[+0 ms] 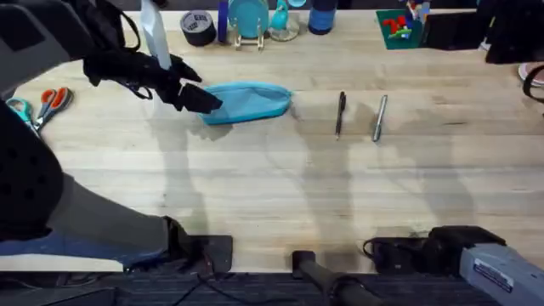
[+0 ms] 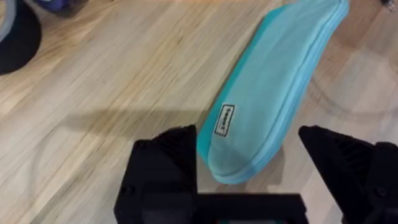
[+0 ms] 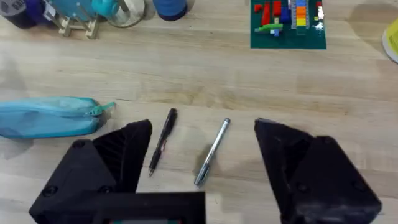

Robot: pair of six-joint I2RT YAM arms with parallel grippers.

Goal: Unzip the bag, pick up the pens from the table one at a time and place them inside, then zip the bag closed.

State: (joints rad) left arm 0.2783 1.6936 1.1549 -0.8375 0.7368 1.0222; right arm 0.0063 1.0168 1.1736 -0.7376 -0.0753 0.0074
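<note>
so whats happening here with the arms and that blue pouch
The left gripper, fingers open, sits at one end of the light blue bag, straddling it without gripping. The bag looks zipped. The black pen and silver pen lie side by side on the table. The right gripper is open.
</note>
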